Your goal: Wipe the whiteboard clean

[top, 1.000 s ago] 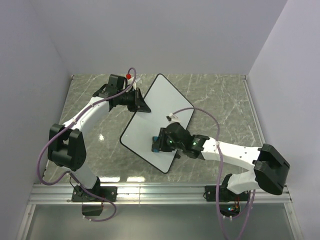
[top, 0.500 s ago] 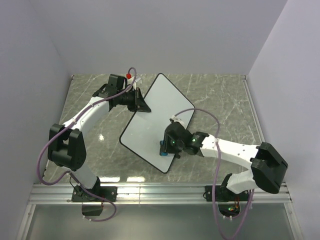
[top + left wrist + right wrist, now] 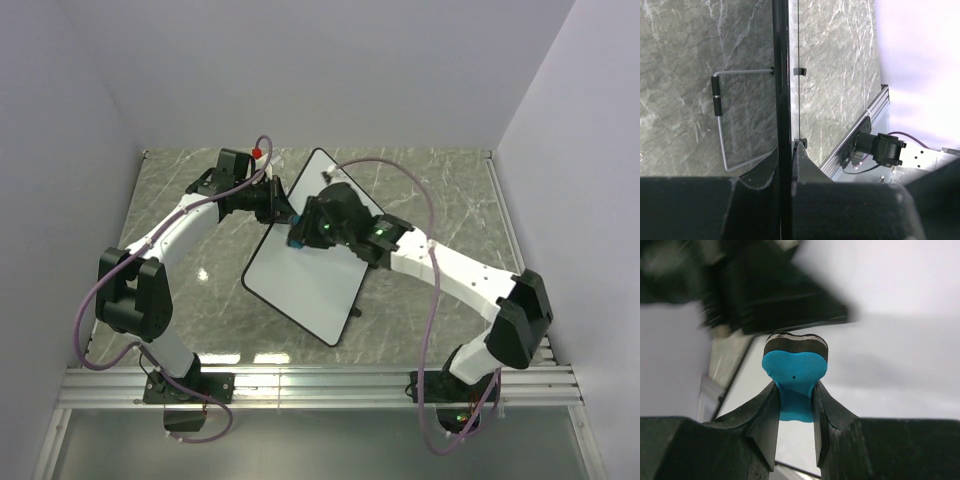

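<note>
Change: eraser [image 3: 795,371] swept up whiteboard [image 3: 310,285] to far side; wiping judged underway.
Right gripper [image 3: 299,238]: pinched on eraser.
Left gripper [image 3: 785,150]: clamped on whiteboard.

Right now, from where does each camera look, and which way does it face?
Top external: above and behind the bases, facing down at the table; left arm and right arm meet at the whiteboard.
Left wrist: on the left wrist, facing along the whiteboard's black rim, edge-on; the left fingers are shut on that rim.
Right wrist: on the right wrist, facing the board's white face; the right fingers clamp the blue eraser.
Shared: top external and left wrist both show the whiteboard and the marble table.
</note>
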{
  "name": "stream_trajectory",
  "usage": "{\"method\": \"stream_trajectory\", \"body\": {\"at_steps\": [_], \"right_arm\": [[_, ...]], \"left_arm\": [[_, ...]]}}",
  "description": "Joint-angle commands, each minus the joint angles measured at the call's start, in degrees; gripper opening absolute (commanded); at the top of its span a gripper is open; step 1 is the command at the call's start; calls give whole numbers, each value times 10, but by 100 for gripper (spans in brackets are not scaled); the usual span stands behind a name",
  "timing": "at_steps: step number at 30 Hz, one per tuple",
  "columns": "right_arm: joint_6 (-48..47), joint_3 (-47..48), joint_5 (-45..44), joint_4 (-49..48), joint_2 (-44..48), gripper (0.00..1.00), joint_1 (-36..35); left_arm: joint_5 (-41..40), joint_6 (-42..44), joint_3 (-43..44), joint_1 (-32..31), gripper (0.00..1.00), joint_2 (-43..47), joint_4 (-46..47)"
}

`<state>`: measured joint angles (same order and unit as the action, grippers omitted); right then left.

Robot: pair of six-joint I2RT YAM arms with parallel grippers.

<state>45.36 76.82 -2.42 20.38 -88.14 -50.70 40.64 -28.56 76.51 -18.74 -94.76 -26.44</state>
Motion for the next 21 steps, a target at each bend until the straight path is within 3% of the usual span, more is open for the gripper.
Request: {"method": "stream_trajectory", "body": {"at_steps": [1,5,6,9,11,13,16,17,21], "right_arm": [[18,-45,-49,30,70,0,63],[26,-119,-98,97,135,0,168],[17,-140,-99,122,138,0,221],[-18,-177,-87,134,133,1,291],[-29,-187,-78,133,109,23,316],[-37,-190,-73,136,84,64,335],[-41,-186,-69,123,42,92,342],[-41,-185,-68,120,26,98,342],[-40,-173,-61,116,2,99,342]], "left_arm": [[-103,75,-1,-28,0,-16,17],[-105,74,0,-28,0,-10,18],[-109,74,0,-28,0,-10,18],[-120,77,7,-28,1,-9,10],[-125,82,14,-28,4,-10,2],[-132,83,16,-28,9,-8,-1],[-137,83,21,-28,18,-3,-6],[-139,83,24,-28,19,-2,-8],[-151,88,36,-28,31,2,-23]]}}
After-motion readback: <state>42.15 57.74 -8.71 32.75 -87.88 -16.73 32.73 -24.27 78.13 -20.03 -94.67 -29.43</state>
